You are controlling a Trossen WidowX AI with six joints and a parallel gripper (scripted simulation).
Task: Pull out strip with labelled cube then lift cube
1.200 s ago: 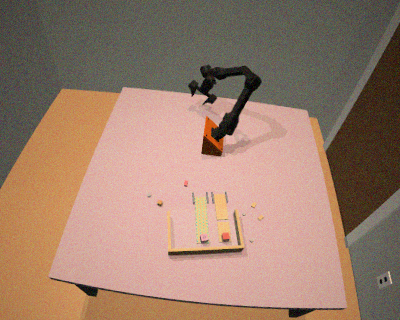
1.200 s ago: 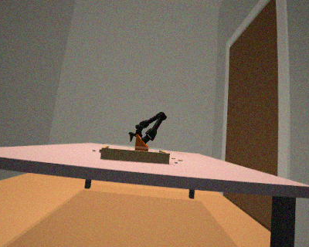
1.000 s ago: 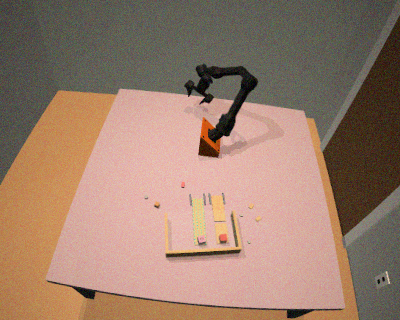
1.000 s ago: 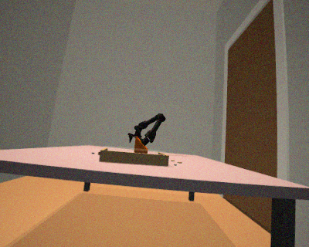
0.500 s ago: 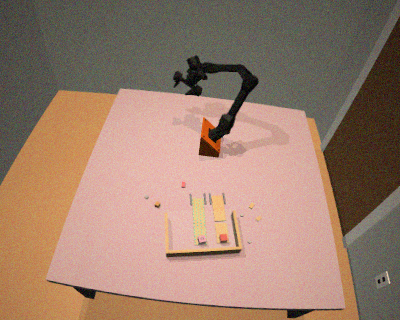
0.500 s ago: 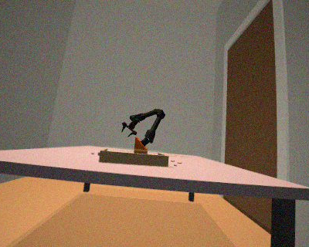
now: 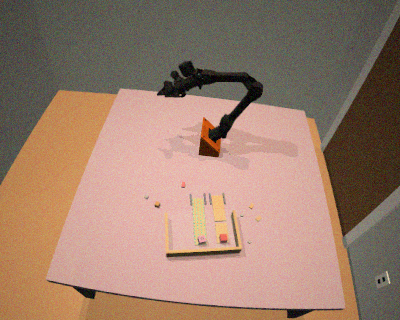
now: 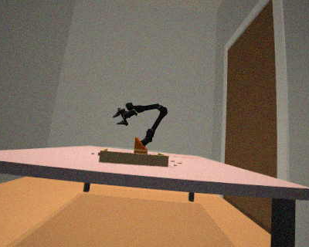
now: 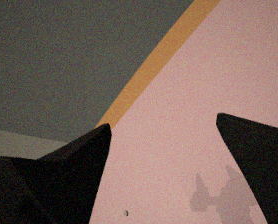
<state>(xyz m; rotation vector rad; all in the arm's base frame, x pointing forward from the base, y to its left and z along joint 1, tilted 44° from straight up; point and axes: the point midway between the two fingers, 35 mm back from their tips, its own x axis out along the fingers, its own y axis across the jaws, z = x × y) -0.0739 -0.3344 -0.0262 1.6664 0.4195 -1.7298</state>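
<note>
A yellow-green patterned strip (image 7: pixel 199 220) lies on the left inside the low walls in the top view, with no break visible. A pink cube (image 7: pixel 202 240) with a faint mark on top sits on its far end from the arm. A plain yellow strip (image 7: pixel 218 207) lies to its right, with a gap across it that leaves a shorter piece (image 7: pixel 221 229) bearing a red cube (image 7: pixel 223 238). My gripper (image 7: pixel 162 92) (image 8: pixel 115 120) (image 9: pixel 163 124) is open and empty. It is raised high, behind the arm's base and far from both strips. The walls hide the strips and cubes in the exterior view.
A low three-sided wall (image 7: pixel 202 252) (image 8: pixel 133 158) surrounds the cube ends of the strips. Short grey rails (image 7: pixel 191 199) (image 7: pixel 224 198) flank their near ends. Small loose bits lie around, including a red one (image 7: pixel 183 185), an orange one (image 7: pixel 157 204) and a yellow one (image 7: pixel 258 218).
</note>
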